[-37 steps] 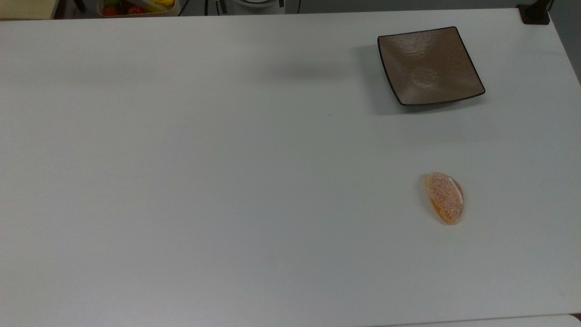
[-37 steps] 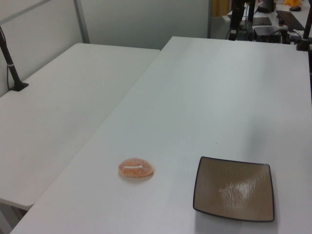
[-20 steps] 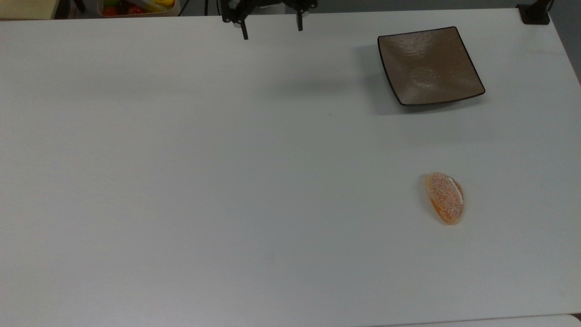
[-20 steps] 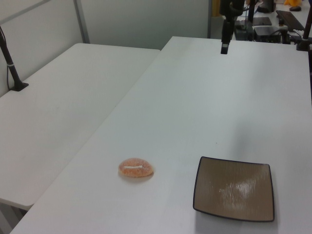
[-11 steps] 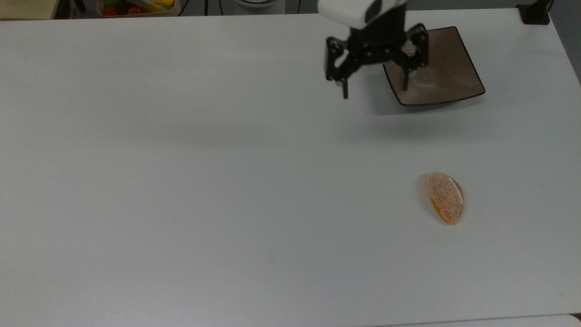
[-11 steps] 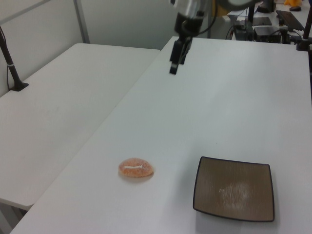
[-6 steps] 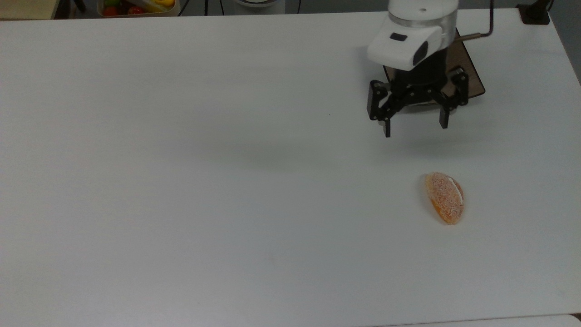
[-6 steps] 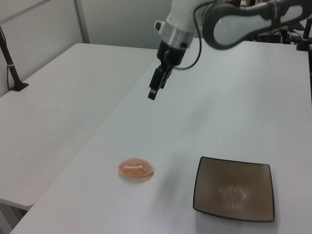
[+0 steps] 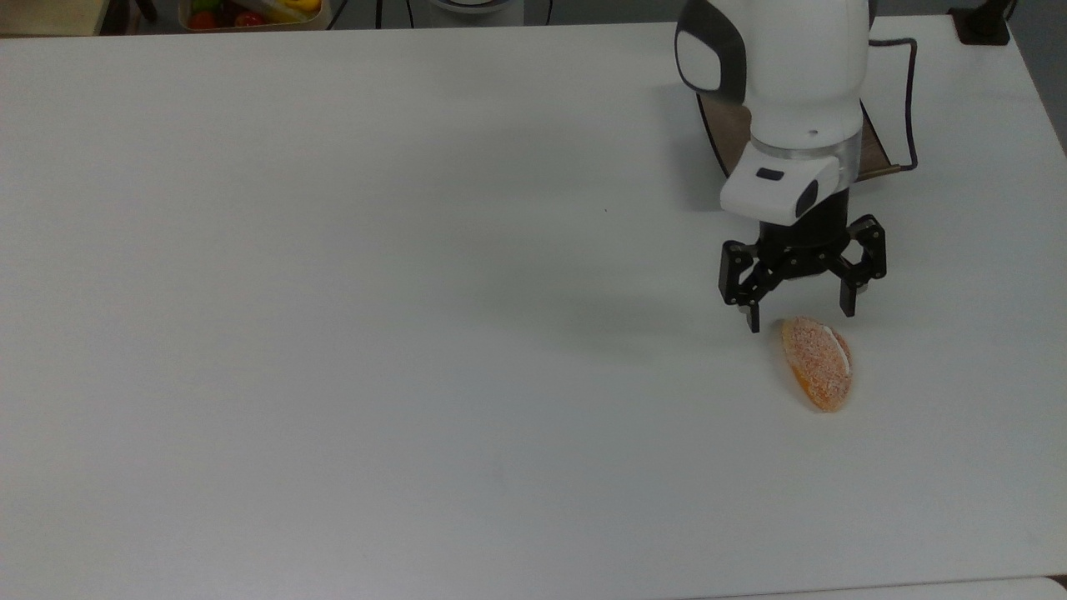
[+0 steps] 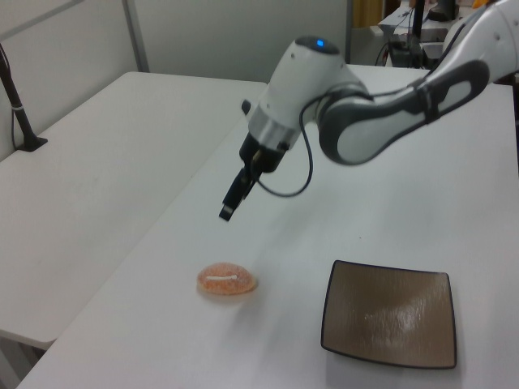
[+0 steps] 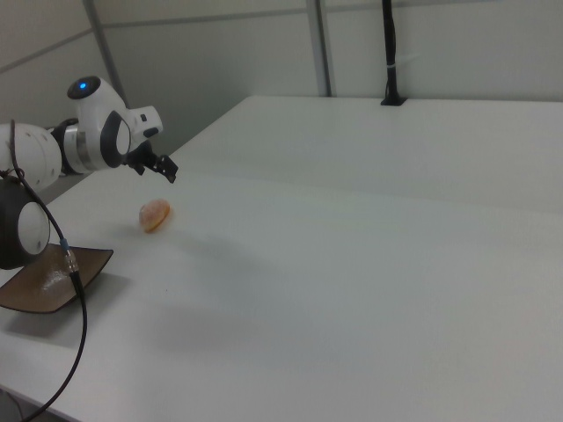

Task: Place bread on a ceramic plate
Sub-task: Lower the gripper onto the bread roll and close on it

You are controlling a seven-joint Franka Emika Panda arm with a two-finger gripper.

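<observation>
The bread (image 9: 817,363), a small orange-tan sugared bun, lies on the white table toward the top view's right. My gripper (image 9: 800,317) hangs open just beyond the bun's far end, its black fingers spread wide with nothing between them. In the left view the gripper (image 10: 227,212) is above and behind the bread (image 10: 227,279), clear of it. The square brown ceramic plate (image 9: 723,133) sits further back, largely hidden under my white arm in the top view. The plate (image 10: 389,314) lies bare to the right of the bread in the left view. In the right view the bread (image 11: 156,214) lies just below the gripper (image 11: 167,171).
A box of colourful fruit (image 9: 250,12) stands beyond the table's far edge. A black cable (image 9: 909,100) loops off my arm beside the plate. A black post base (image 9: 984,25) sits at the far right corner. A second white table (image 10: 97,162) adjoins on the left view's left.
My arm has swept in from the table's far edge, passed over the plate and come down close to the bread, staying open. Bread and plate have not moved.
</observation>
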